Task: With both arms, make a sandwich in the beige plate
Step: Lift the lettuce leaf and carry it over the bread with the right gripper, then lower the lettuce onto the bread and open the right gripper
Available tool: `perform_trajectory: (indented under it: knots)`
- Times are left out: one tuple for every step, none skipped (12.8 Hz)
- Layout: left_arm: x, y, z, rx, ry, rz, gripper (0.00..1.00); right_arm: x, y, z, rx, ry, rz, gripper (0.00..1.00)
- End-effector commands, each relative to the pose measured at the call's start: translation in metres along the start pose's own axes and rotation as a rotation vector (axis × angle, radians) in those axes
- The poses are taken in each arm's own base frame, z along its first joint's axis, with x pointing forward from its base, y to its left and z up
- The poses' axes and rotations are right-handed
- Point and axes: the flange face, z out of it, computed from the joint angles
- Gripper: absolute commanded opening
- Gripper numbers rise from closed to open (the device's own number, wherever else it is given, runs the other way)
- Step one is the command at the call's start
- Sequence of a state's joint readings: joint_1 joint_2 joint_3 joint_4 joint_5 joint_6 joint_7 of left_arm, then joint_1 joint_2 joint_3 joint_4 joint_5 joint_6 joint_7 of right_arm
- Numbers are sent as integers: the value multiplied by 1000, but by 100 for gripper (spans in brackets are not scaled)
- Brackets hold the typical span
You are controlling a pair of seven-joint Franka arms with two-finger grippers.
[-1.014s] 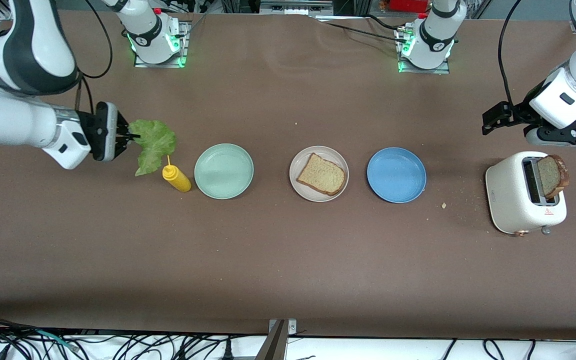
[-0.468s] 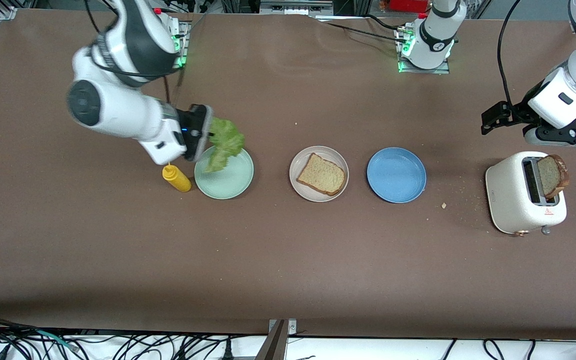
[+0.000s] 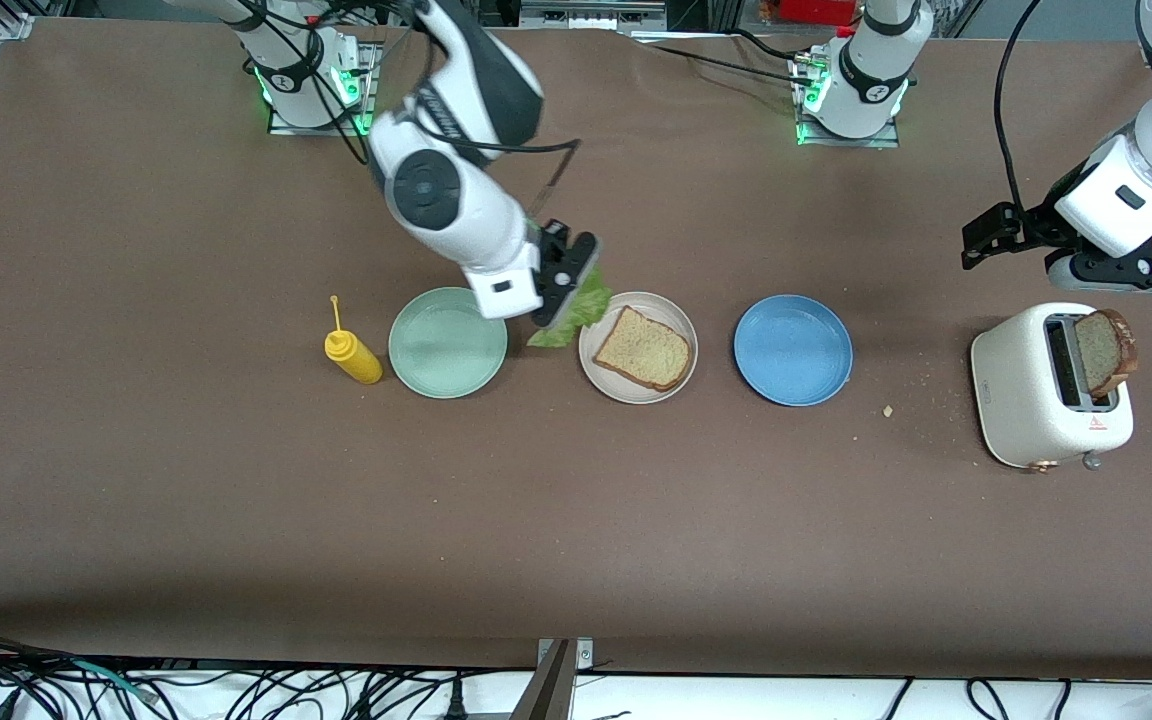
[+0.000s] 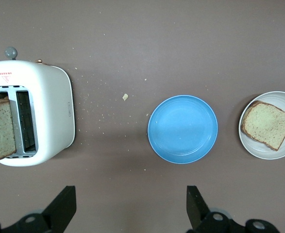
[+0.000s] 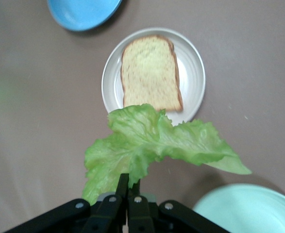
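Observation:
The beige plate (image 3: 591,360) sits mid-table between the mint-green and blue plates, with one bread slice (image 3: 642,349) on it; both also show in the right wrist view, plate (image 5: 193,73) and slice (image 5: 149,73). My right gripper (image 3: 576,290) is shut on the green lettuce leaf (image 3: 568,320), held in the air over the gap between the mint-green plate and the beige plate's edge; the leaf (image 5: 152,141) hangs from the gripper (image 5: 128,184). A second bread slice (image 3: 1101,350) stands in the toaster (image 3: 1021,400). My left gripper (image 4: 130,206) is open and empty above the table by the toaster.
A mint-green plate (image 3: 447,342) and a yellow squeeze bottle (image 3: 352,354) stand toward the right arm's end. A blue plate (image 3: 792,349) lies between the beige plate and the toaster. Crumbs (image 3: 887,410) lie near the toaster.
My right arm has swung with the lettuce from beside the yellow bottle, over the mint-green plate, to the beige plate's edge. The left arm has barely moved.

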State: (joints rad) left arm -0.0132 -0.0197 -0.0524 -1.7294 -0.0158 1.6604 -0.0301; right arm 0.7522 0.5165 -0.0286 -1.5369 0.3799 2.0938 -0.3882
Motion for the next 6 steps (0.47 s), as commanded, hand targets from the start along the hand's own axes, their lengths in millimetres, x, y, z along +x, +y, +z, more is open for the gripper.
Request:
perform_trajectory:
  knots:
    - [0,-1,-4,-3,-6,18,100,25,-15,45,-38,70,73,0]
    - [0,-1,-4,-3,-6,18,100,29,-25,61,-48,93,106,0]
    - [0,-1,-4,-3,-6,18,100,32,-34,80,-57,108,120,0]
    - [0,-1,-4,-3,-6,18,100,33,-40,99,-66,119,116,0]
    - [0,-2,-4,-3,-6,17,100,33,-40,109,-73,129,115,0]
    - [0,-2,-4,-3,-6,17,100,33,-38,115,-76,128,116,0]
